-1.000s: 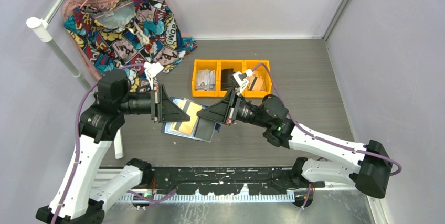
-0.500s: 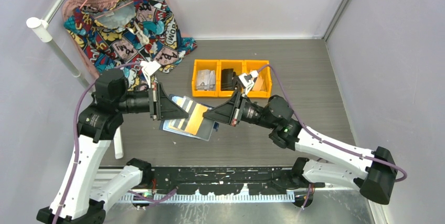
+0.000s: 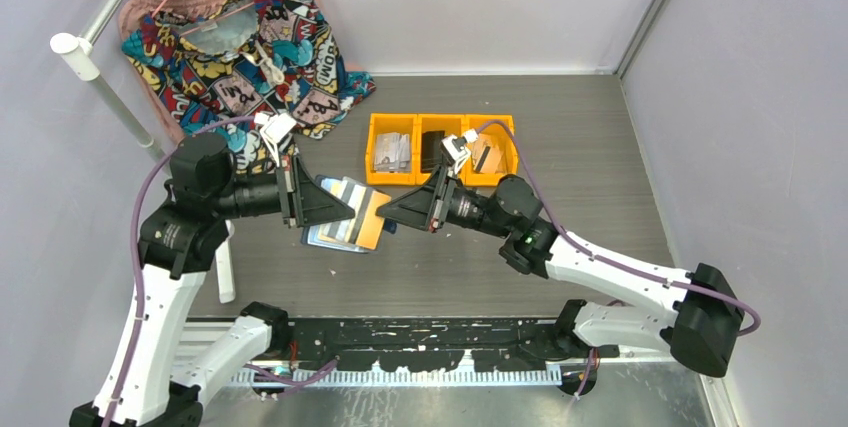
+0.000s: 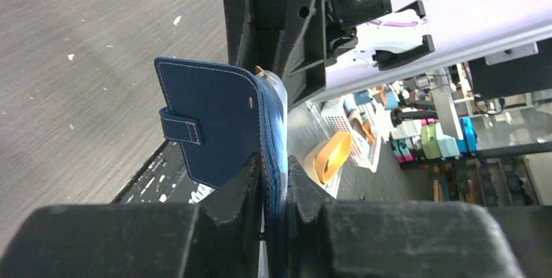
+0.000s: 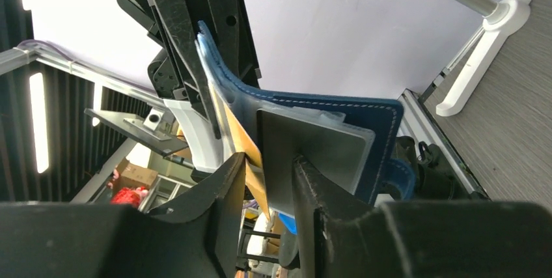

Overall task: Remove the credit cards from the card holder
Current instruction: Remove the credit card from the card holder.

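The navy card holder (image 4: 208,122) hangs open in the air with my left gripper (image 4: 275,172) shut on one flap. In the top view it is a blue shape (image 3: 318,239) between both arms. Credit cards show in its pockets: an orange one (image 5: 250,155) and a grey one (image 5: 312,151). My right gripper (image 5: 267,174) is open, its fingers on either side of the edges of these two cards. The grey card lies against the right finger. From above, the orange card (image 3: 372,231) sticks out toward the right gripper (image 3: 384,217), opposite the left gripper (image 3: 350,211).
Three joined yellow bins (image 3: 441,183) stand behind the grippers, holding a grey papery stack (image 3: 392,152) and black items (image 3: 433,150). A colourful garment (image 3: 240,47) hangs on a white rail (image 3: 110,87) at the back left. Grey walls close in the table.
My right gripper's jaws have parted from shut. My left gripper and the card holder have shifted a little toward the back. The grey card sticks out less.
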